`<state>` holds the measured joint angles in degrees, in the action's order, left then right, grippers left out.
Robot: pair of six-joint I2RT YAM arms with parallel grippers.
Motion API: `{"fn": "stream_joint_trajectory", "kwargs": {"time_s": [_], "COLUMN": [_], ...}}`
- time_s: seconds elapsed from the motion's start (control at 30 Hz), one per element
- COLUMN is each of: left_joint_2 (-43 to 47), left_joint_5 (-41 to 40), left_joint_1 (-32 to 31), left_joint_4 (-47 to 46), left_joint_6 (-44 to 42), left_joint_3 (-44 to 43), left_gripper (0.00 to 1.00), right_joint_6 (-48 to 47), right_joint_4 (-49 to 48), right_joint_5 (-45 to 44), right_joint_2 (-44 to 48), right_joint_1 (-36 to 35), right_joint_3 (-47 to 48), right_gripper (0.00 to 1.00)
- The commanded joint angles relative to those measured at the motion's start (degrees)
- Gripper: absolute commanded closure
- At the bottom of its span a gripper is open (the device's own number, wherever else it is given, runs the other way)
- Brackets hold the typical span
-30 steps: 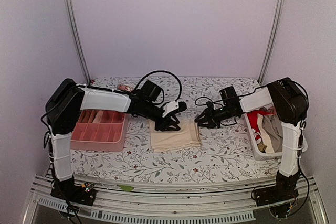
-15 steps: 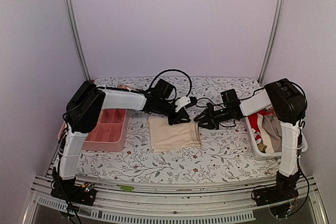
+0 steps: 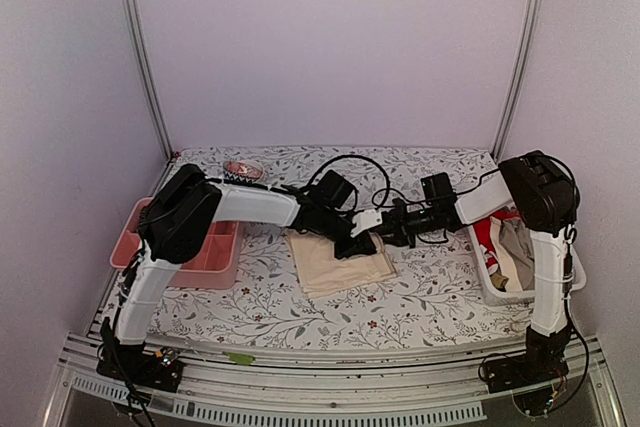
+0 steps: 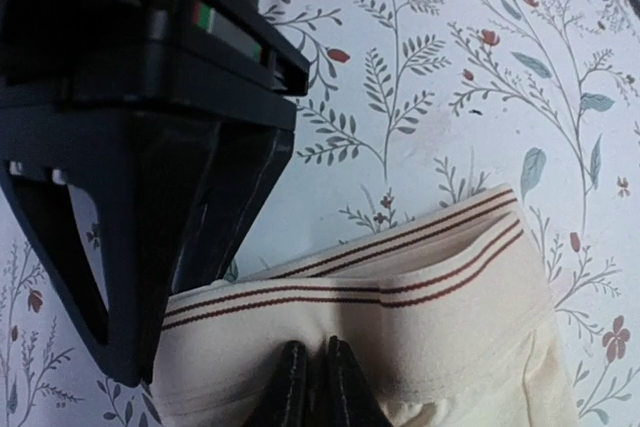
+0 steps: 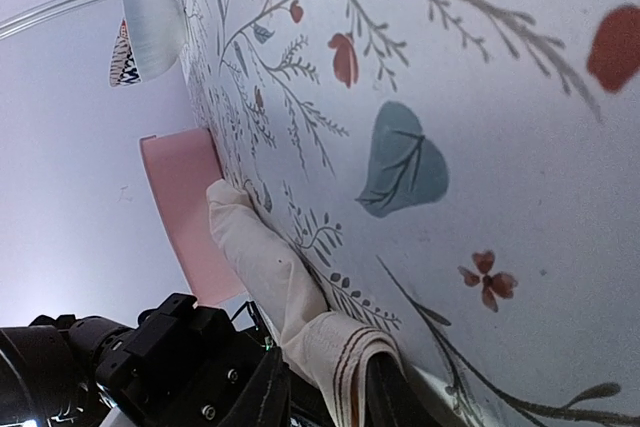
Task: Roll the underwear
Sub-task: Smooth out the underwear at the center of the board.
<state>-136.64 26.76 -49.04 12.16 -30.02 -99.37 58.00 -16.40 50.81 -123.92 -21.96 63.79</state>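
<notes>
We see the underwear (image 3: pixel 340 265), a cream garment, lying flat on the floral table (image 3: pixel 430 292) near its middle, between the pink tray (image 3: pixel 205 259) on the left and the white bin (image 3: pixel 492 285) of clothes on the right. Both arms reach inward and meet at its far right corner. In the left wrist view, the left gripper (image 4: pixel 315 389) has its fingertips (image 4: pixel 291 387) drawn narrow, pinching the cloth just below the waistband (image 4: pixel 420 282), which bears red-brown stripes. The right gripper (image 5: pixel 335 392) is still part open, with a striped corner of the same waistband at its fingers.
</notes>
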Motion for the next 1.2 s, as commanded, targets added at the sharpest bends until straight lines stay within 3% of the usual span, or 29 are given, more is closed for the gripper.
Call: {"fn": "stream_joint_trajectory", "kwargs": {"time_s": [0.0,0.17,0.47,0.83,1.17], "left_joint_2": [-1.16,3.90,16.45,10.84,6.06], "left_joint_5": [-1.93,-1.56,-0.93,2.81,3.52], "left_joint_1": [-2.43,-0.52,0.68,-1.47,-0.83], "left_joint_4": [4.17,3.60,-4.12,-1.00,1.16], "left_joint_6": [-2.72,-1.37,1.04,1.43,3.24], "left_joint_3": [2.05,5.02,15.65,13.83,11.24], "left_gripper": [0.87,0.71,0.63,0.66,0.67], "right_joint_6": [0.28,-0.67,-1.04,-0.85,-12.43], "right_joint_4": [0.26,1.92,2.43,5.36,24.73], "right_joint_5": [-1.80,-3.27,-3.33,-0.50,-2.99], "right_joint_2": [-2.60,-2.54,-2.36,3.84,11.32], "right_joint_1": [0.32,0.42,0.42,0.42,1.45], "right_joint_3": [-0.30,-0.34,0.47,2.21,1.10], "right_gripper": [0.77,0.87,0.89,0.58,0.52]}}
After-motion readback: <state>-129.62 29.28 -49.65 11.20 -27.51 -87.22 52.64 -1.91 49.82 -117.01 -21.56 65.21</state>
